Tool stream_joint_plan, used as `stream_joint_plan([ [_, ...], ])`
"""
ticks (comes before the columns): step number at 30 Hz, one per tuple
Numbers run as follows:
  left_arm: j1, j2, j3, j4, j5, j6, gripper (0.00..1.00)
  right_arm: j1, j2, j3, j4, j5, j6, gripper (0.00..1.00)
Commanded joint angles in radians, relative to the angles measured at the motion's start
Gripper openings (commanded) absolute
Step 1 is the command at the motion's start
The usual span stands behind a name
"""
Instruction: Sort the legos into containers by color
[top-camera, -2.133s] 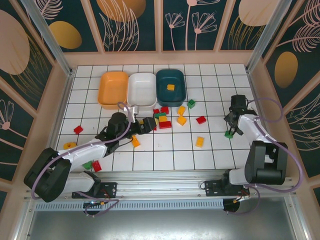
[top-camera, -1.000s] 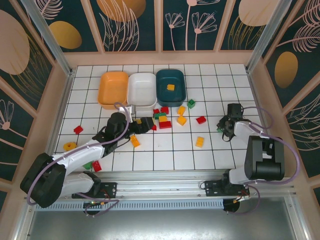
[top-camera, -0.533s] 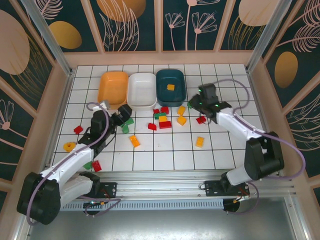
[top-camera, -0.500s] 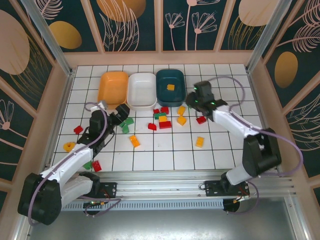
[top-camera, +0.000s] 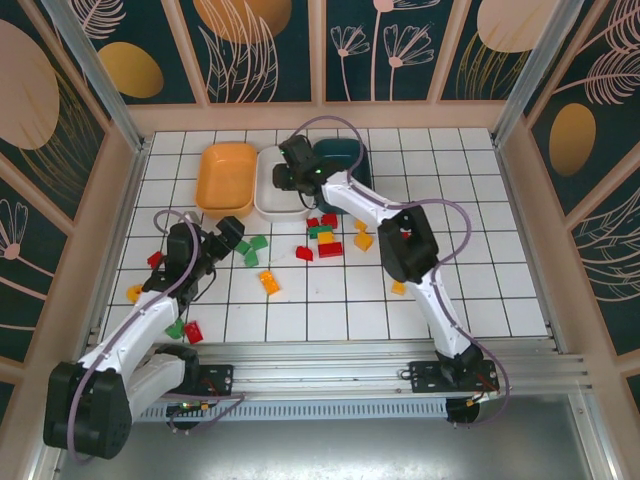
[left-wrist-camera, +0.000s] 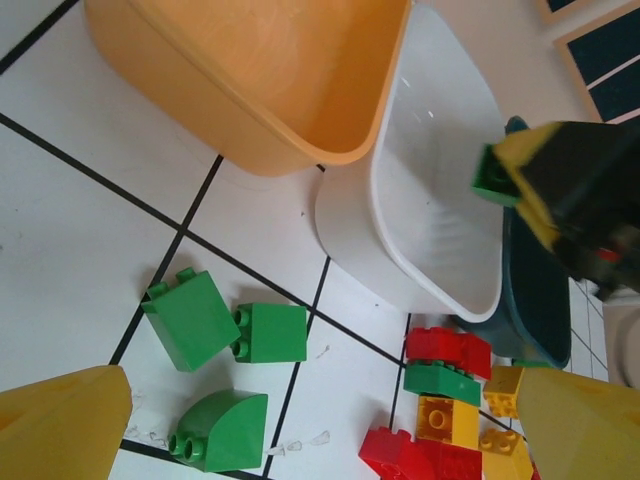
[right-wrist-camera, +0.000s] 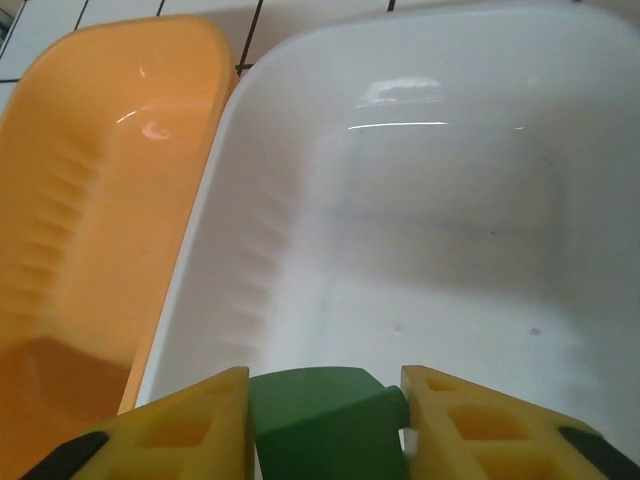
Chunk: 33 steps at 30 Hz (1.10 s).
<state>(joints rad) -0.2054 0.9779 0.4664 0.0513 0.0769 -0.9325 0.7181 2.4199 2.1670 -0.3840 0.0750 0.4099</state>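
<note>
Legos mostly loose on the white-tiled worktop, the densest group a red, green and yellow cluster just in front of the trays.

Right arm reaches across to the trays. Right gripper: yellow fingers closed on a green brick, one on each side. Brick hangs above the inside of the white tray, near its front edge, not touching the floor of the tray. Left wrist view agrees: brick and fingers over the white tray's right part.

Tray order, left to right: orange tray, white tray, teal tray, walls touching or nearly so. Interior of the orange tray bare where visible.

Left gripper: well above the worktop in front of the orange tray, fingers spread wide, holding nothing. Three green bricks lie on the tiles between them: two touching each other, a rounded one just beside.

Single bricks at far left: red, yellow.
</note>
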Motion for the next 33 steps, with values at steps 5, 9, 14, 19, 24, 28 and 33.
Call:
stream_joint_plan([
  [5,0.005,-0.037,0.005,-0.097,-0.073,0.017,0.99,-0.002,0.12,0.302,-0.224,0.023,-0.059,0.53],
  [9,0.006,-0.043,0.016,-0.122,-0.105,-0.014,0.98,0.0,0.056,0.251,-0.209,0.041,-0.073,0.54],
  [14,0.005,-0.041,0.05,-0.202,-0.185,-0.076,0.99,0.0,-0.143,-0.003,-0.09,0.062,-0.08,0.54],
  [19,0.005,-0.03,0.112,-0.372,-0.331,-0.229,0.99,0.0,-0.387,-0.371,0.096,0.05,-0.066,0.54],
  [24,0.005,-0.006,0.201,-0.528,-0.454,-0.337,0.99,-0.014,-0.521,-0.563,0.127,0.058,-0.069,0.54],
  [28,0.007,0.032,0.249,-0.577,-0.582,-0.363,0.98,-0.029,-0.597,-0.669,0.135,0.053,-0.056,0.54],
  [33,0.033,0.177,0.34,-0.744,-0.723,-0.567,0.98,-0.034,-0.643,-0.767,0.136,0.049,-0.059,0.54],
])
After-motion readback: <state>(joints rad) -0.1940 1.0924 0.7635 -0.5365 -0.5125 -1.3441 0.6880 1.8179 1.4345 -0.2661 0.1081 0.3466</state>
